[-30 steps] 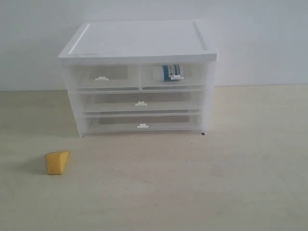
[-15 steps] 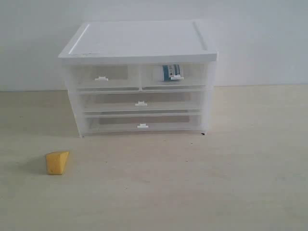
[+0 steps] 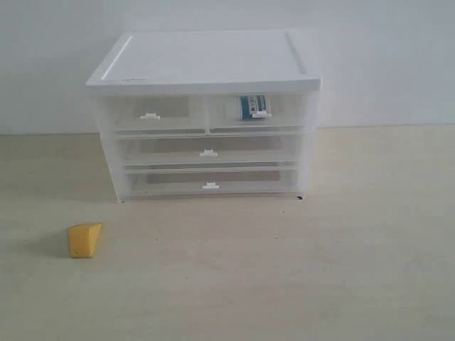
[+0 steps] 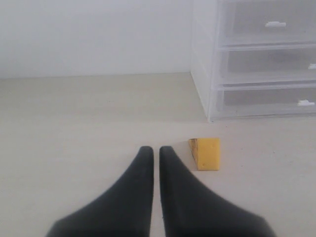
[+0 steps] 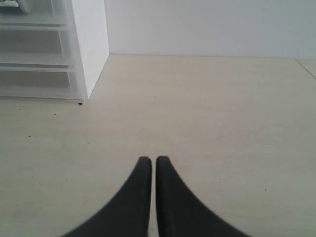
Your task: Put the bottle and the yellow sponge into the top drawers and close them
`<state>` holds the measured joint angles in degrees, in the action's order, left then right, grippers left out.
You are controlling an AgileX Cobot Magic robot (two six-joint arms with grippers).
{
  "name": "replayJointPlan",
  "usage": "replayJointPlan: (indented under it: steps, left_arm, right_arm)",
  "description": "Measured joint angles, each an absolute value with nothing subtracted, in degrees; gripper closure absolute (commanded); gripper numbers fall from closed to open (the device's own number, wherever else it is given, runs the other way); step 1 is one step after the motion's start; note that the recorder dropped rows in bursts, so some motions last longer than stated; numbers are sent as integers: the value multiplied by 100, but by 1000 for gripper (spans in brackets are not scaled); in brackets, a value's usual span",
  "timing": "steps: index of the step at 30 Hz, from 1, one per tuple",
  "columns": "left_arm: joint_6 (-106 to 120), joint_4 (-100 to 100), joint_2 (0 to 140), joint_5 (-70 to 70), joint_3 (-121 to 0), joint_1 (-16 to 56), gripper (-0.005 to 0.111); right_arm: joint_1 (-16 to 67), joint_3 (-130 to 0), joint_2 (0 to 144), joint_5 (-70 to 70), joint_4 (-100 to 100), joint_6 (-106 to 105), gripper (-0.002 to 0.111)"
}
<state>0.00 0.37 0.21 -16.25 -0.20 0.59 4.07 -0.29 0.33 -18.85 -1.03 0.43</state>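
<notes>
at the far left of the exterior view the yellow sponge [image 3: 84, 240] lies on the table [image 3: 355, 270], well apart from the drawer unit [image 3: 206, 64]. only the left wrist view shows the left gripper [image 4: 154, 150], clenched on nothing, near the sponge but not touching it. both top drawers [image 3: 153, 115] look pushed in, with the bottle [image 3: 250, 106] inside the right one. the right gripper [image 5: 149, 160], seen only by its own camera, is clenched and empty; a blurred shape in the drawer there may be the bottle.
</notes>
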Motion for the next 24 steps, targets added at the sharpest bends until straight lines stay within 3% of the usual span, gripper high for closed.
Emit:
replayJointPlan:
  steps: [10, 24]
  left_arm:
    - [148, 168, 21, -1434, -20, 59, 102]
    - [-705, 147, 12, 1344, -20, 59, 102]
  right_arm:
    - [407, -29, 33, -1884, -103, 43, 107]
    - [407, -29, 33, -1884, -88, 43, 107]
